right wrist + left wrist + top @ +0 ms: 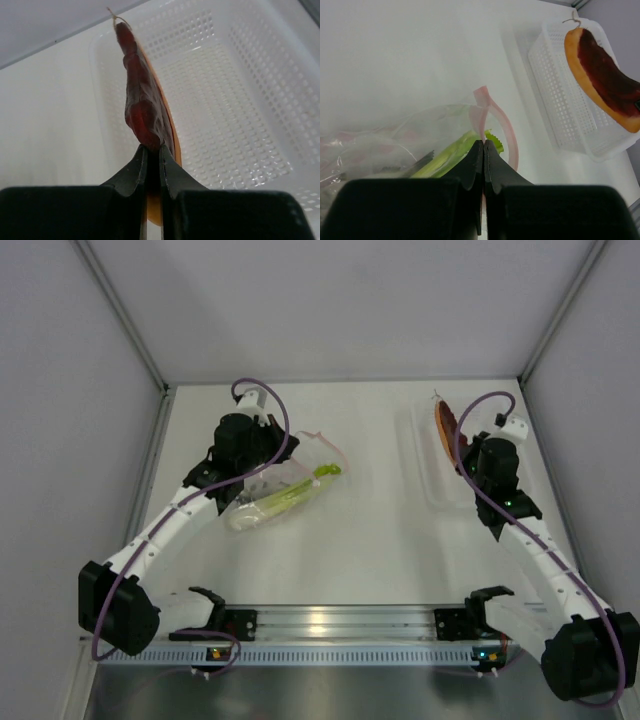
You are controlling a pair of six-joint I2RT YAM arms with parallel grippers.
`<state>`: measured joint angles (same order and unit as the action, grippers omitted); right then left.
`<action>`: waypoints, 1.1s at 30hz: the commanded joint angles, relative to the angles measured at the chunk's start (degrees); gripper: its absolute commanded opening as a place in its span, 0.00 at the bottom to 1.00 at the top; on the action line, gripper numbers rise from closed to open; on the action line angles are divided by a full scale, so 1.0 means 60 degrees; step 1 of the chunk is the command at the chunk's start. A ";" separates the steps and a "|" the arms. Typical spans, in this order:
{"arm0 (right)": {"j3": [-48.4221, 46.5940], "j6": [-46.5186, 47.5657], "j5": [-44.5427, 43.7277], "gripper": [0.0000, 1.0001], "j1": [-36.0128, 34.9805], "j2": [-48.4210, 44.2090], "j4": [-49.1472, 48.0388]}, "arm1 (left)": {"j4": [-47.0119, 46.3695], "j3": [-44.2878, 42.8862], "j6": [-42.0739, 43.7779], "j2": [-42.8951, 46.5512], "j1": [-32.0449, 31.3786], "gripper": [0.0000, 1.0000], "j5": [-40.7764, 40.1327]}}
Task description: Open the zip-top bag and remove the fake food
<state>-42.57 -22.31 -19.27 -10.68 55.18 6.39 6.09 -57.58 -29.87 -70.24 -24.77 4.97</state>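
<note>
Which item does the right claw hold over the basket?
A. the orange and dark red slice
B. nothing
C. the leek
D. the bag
A: the right claw is shut on the slice above the basket; the leek lies in the bag.

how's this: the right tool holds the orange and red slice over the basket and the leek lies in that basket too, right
No: the leek lies inside the zip-top bag, not in the basket, as the top view shows. The right tool does hold the slice over the basket.
</note>
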 commanded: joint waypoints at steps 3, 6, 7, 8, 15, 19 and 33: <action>0.0941 -0.1553 0.1935 0.00 0.0914 0.0281 -0.2222 | -0.0253 0.0061 0.0188 0.0148 0.0057 0.00 0.0460; 0.1584 -0.1950 0.2579 0.00 0.1368 0.0369 -0.2618 | -0.0253 0.0061 0.0246 0.0192 0.0072 0.00 0.0519; 0.1674 -0.2009 0.2726 0.00 0.1456 0.0398 -0.2676 | -0.0253 0.0075 0.0246 0.0178 0.0072 0.00 0.0504; 0.1747 -0.2039 0.2873 0.00 0.1617 0.0456 -0.2793 | -0.0253 0.0076 0.0246 0.0178 0.0086 0.00 0.0548; 0.2071 -0.2216 0.3520 0.41 0.2643 0.0750 -0.2402 | -0.0253 -0.0143 0.0363 -0.0042 0.0130 0.00 0.1248; 0.1516 -0.1718 0.2657 0.62 0.2732 0.0648 -0.1406 | -0.0267 -0.0553 0.0350 -0.0451 0.0130 0.00 0.2317; -0.0799 0.0421 0.5870 0.57 0.0553 0.0514 -0.0655 | -0.0267 -0.1711 -0.0222 -0.0935 -0.0162 0.00 0.3551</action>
<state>-43.86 -24.86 3.40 -1.30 58.13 3.75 7.46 -64.40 -29.80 -75.29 -25.02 22.26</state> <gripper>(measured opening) 0.586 0.020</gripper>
